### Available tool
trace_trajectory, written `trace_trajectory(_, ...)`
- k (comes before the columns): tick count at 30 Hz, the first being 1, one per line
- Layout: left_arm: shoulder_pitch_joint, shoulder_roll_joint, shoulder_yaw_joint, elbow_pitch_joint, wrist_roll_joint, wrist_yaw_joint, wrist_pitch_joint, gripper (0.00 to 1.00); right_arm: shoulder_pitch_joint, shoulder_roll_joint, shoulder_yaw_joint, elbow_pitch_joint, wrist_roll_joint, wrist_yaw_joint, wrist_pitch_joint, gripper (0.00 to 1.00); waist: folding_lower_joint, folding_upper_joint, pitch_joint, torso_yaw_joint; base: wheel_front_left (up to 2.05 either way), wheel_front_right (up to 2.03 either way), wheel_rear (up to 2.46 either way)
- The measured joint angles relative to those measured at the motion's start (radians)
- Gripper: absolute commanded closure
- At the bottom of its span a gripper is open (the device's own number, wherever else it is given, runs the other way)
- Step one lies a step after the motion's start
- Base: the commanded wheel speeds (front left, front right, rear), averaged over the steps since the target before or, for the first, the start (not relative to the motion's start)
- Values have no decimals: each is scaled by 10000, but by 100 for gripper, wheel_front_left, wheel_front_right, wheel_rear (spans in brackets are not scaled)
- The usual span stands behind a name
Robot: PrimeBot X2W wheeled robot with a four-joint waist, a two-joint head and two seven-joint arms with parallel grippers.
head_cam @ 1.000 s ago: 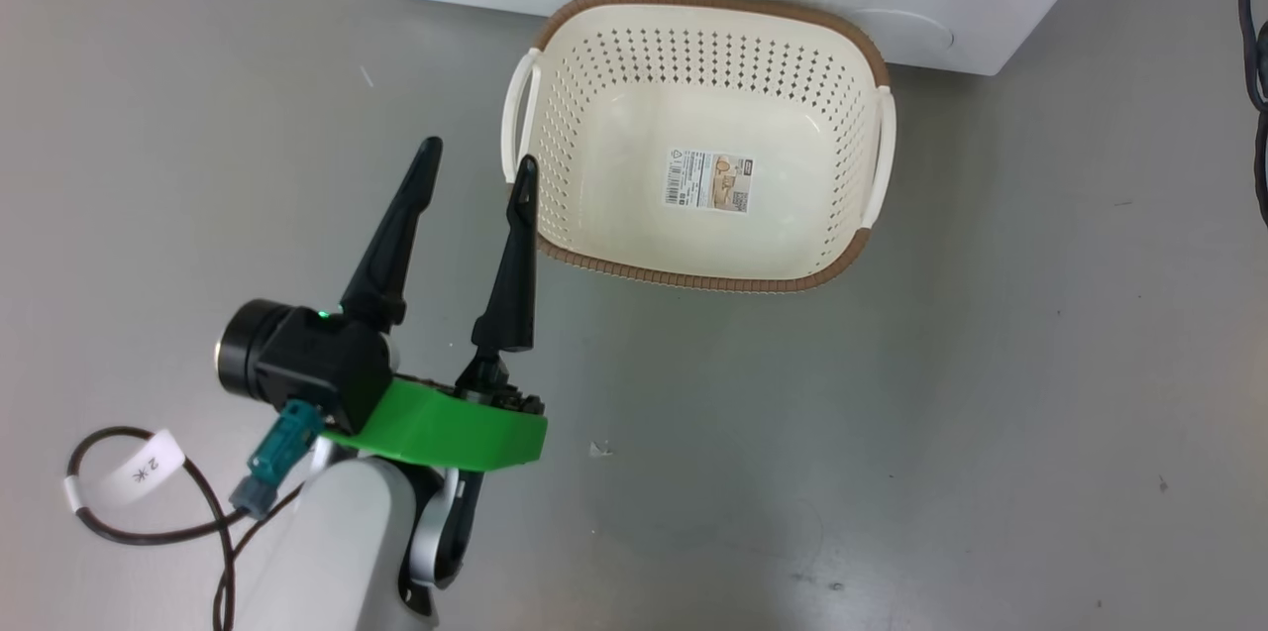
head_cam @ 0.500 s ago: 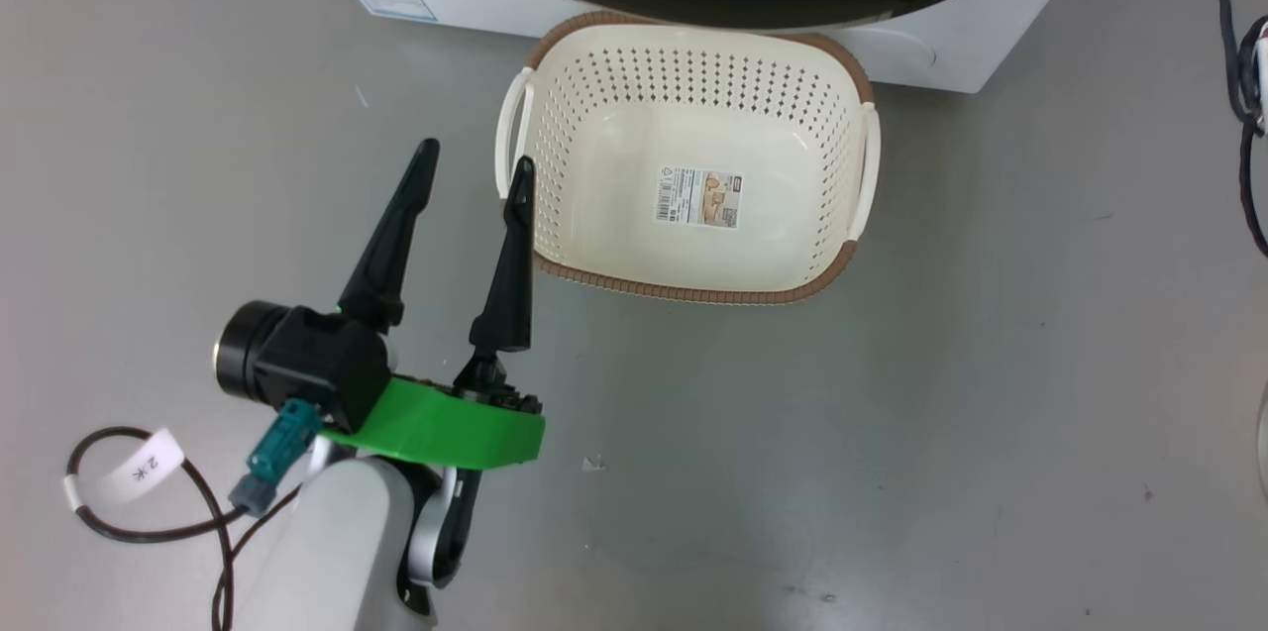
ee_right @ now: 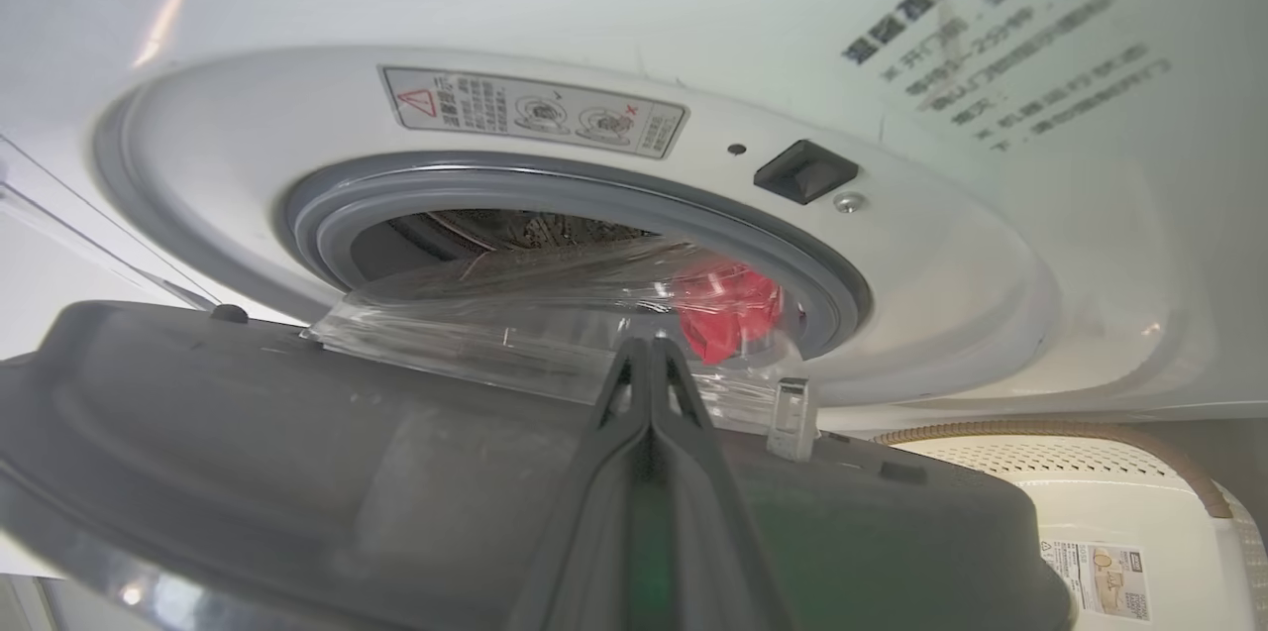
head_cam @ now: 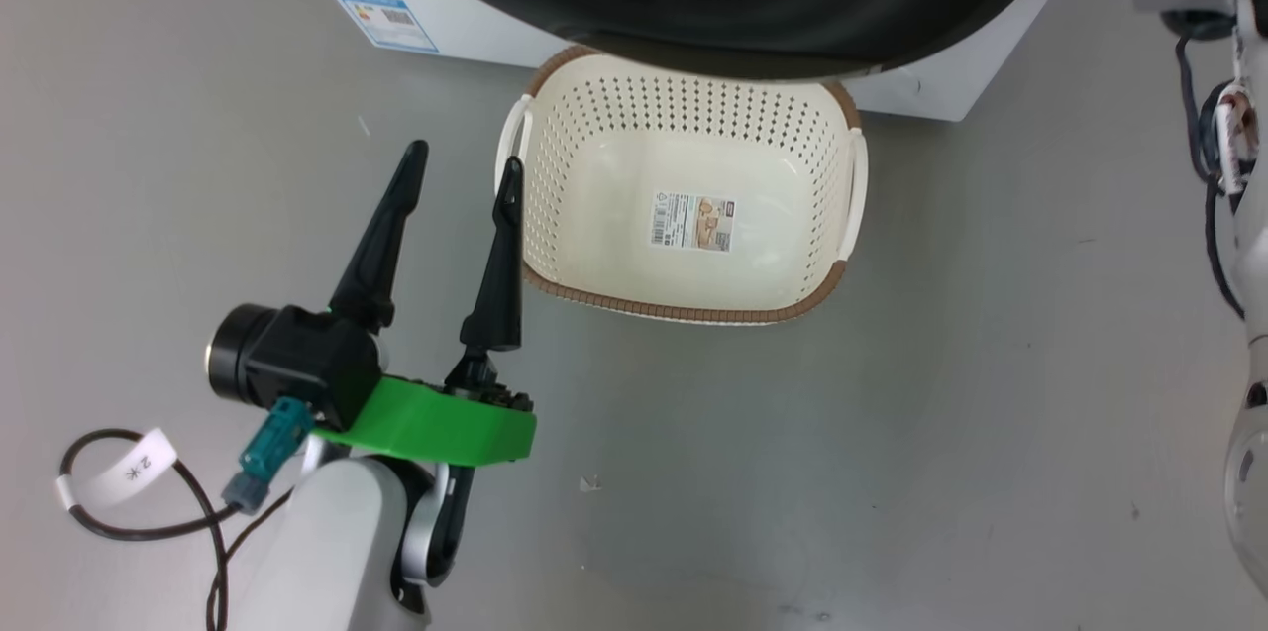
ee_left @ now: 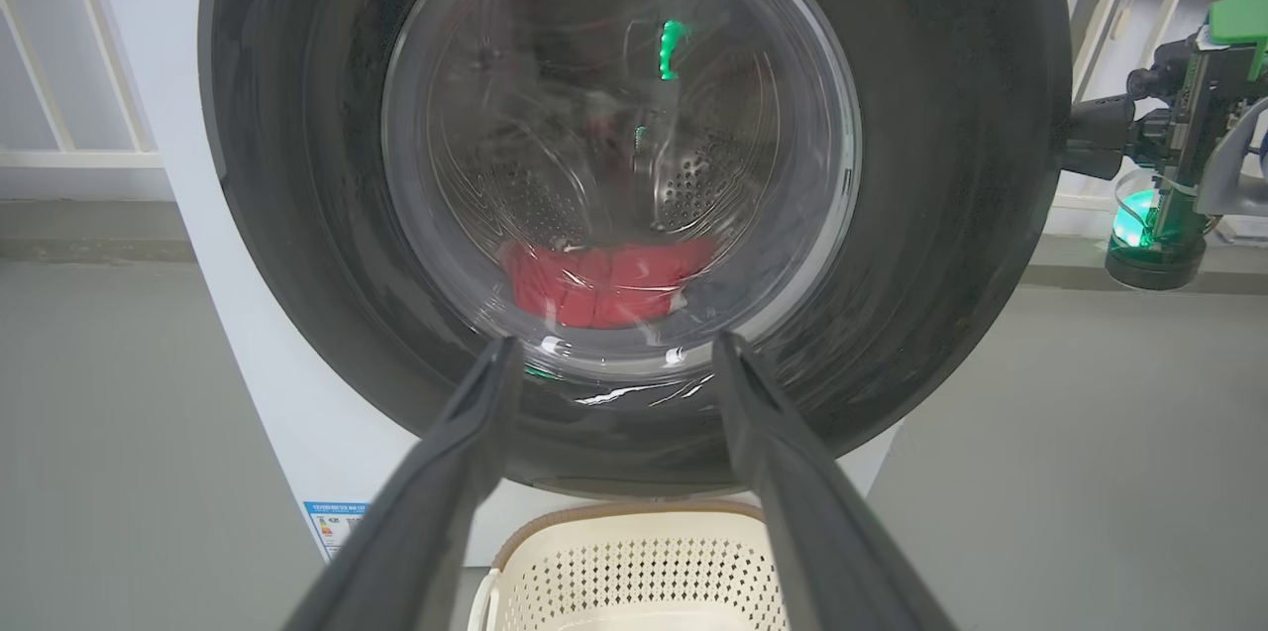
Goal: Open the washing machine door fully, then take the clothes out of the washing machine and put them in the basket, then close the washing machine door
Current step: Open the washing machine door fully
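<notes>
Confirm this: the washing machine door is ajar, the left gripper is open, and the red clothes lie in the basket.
Wrong on the clothes: they lie inside the washing machine, seen through the washing machine door in the left wrist view. The basket holds only a label sticker. That door is ajar and the left gripper is open.

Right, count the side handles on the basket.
2. One white handle is on the left side of the basket, beside the open left claw. The other handle is on its right side. None seems hidden.
</notes>
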Motion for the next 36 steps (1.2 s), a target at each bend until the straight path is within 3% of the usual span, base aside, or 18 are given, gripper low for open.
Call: trace_trajectory(36,815,6,82,328,-8,-71,0,0,3351,472,665,-1735,1166,2,520,100,0,0,-1870,130,0,0,0)
